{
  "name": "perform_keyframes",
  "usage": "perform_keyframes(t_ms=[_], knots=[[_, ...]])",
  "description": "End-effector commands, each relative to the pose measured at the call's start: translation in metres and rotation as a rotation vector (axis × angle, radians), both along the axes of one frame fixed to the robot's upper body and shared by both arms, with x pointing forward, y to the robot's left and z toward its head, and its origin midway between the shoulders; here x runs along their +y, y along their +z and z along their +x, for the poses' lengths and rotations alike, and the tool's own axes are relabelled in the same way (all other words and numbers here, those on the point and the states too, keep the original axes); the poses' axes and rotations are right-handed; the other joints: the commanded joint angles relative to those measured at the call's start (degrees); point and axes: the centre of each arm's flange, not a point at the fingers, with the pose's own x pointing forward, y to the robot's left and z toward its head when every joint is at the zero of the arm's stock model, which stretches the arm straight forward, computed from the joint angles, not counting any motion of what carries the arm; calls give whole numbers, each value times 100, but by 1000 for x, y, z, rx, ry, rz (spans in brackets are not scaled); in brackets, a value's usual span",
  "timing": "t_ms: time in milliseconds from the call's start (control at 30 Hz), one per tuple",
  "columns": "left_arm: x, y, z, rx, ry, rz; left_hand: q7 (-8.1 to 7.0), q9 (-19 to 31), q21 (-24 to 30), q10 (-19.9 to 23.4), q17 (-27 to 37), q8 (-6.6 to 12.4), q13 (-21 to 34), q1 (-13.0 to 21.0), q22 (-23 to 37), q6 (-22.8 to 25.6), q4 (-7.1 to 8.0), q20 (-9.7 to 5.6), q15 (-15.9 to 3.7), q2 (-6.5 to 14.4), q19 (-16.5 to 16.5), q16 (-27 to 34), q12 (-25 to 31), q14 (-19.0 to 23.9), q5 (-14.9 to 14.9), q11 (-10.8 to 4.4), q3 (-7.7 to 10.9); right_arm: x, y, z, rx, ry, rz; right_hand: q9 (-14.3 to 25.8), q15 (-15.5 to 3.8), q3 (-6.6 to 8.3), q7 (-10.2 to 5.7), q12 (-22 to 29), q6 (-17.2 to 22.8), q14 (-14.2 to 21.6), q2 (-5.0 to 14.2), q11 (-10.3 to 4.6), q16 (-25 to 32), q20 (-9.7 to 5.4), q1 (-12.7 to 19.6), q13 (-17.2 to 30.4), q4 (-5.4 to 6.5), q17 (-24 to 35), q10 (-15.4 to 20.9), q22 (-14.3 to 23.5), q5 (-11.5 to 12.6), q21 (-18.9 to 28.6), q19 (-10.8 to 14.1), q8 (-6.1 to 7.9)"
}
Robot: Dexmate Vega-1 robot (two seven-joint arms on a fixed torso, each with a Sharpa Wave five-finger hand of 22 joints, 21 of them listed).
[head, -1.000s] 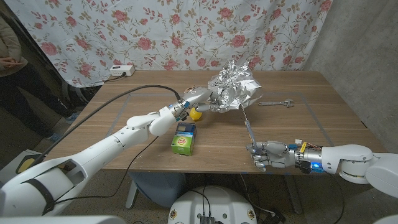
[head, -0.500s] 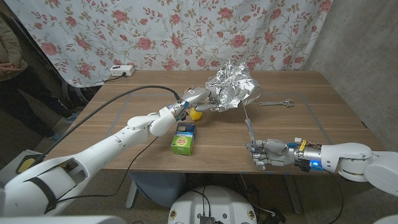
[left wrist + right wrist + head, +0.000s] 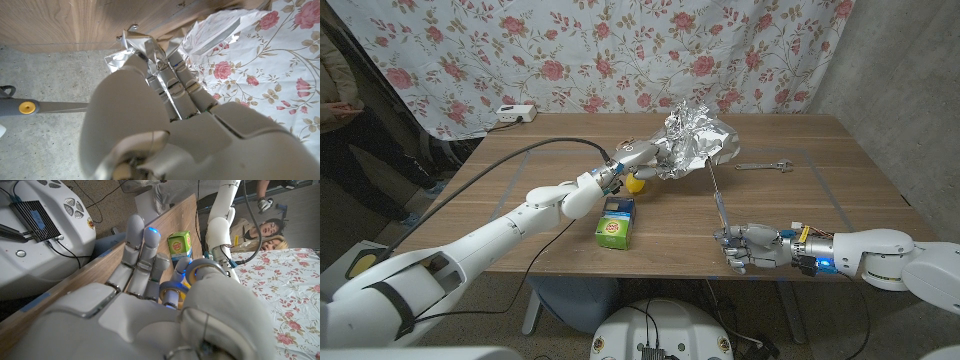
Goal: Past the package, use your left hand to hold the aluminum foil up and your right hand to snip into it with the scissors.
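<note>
With the aluminum foil gripped aloft beyond the package by the left robot hand, the scissors, clasped upright in the right robot hand, should be advanced steadily to its lower edge.

Bare table around wrench, right of foil

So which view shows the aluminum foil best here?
The head view: the whole crumpled aluminum foil shows, gripped by the left hand above the table. The left wrist view gives only creased edges past the fingers; the right wrist view doesn't help.
</note>
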Motion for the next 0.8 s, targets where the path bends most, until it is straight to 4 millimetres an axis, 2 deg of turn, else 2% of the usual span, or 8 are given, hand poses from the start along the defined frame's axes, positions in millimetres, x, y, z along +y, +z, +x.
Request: perform_keyframes(t_ms=[33,800], knots=[[2,0,-2,-5,-13,-6,27,29,45,6,31,5,35,46,-5,36,7,4,-111,5,-24,19,-20,91,26,-11,42,5,1,-1,-4,1,-4,34,-701,1118,657,28,689,-185,-12,-635,57,-619,-69,13,-440,9,593,-8,15,16,-19,1270],[13,3,-21,-81,-17,-47,13,31,83,6,57,2,40,44,-17,43,8,9,-111,-1,-41,8,-32,82,23,-11,44,27,7,-13,-31,-2,3,38,-708,1146,670,28,690,-230,12,-634,104,-614,-146,13,-483,-3,580,-40,24,34,-16,1278]])
